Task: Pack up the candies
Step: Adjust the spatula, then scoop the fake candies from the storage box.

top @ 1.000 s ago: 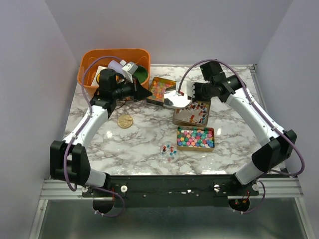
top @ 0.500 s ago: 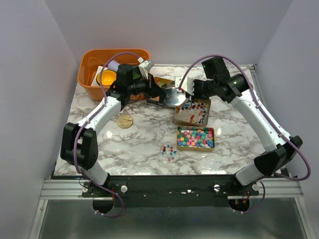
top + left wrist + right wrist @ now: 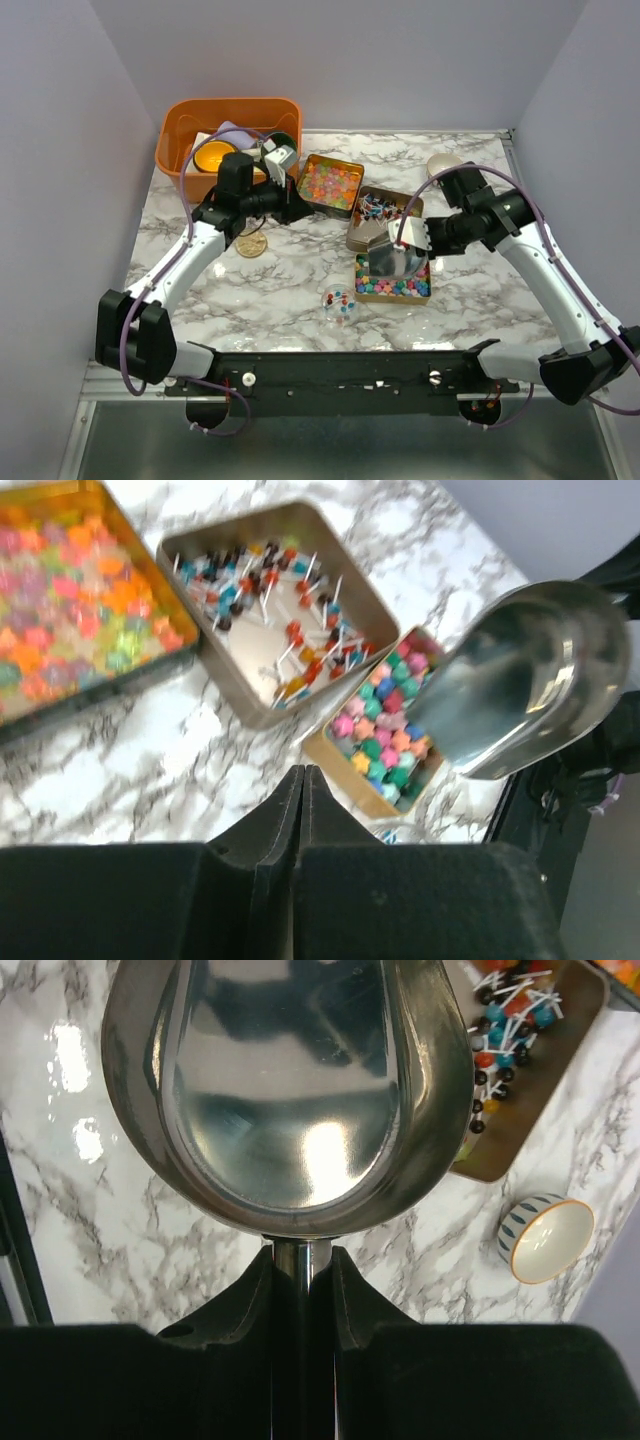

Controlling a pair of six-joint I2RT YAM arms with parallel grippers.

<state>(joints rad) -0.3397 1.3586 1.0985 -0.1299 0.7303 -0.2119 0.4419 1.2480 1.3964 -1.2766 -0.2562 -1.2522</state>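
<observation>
the right arm has swung the shiny metal scoop (image 3: 392, 260) away from the gold square tin (image 3: 312, 162) toward the near edge of the worktop. it has brought the scoop nearer the near edge, where it hangs over the gold rectangular tin (image 3: 429, 280) and hides that tin's left half from above. the right gripper (image 3: 302, 1272) is clamped tight on the scoop's handle. from the wrist view the bowl looks empty, only reflections in it. i'd guess nothing is being carried and the next dip is meant for this tin.

the left arm has pulled back too. a moment ago it reached over the square tin. now the left gripper (image 3: 303, 785) sits off that tin's left side, its fingers pressed together with nothing between them.

that leaves the glossy pastel candies (image 3: 332, 184) uncovered in the square tin, packed thick in orange, pink, yellow and green. just beside it, the middle tin (image 3: 362, 240) holds red, white and dark sweets on sticks (image 3: 378, 207), scattered thin with bare metal showing. the bright star-shaped candies (image 3: 408, 287) fill the rectangular tin almost level. a small clear round dish (image 3: 340, 303) by the middle of the near edge holds only a few sweets, so the packing looks barely begun.
</observation>
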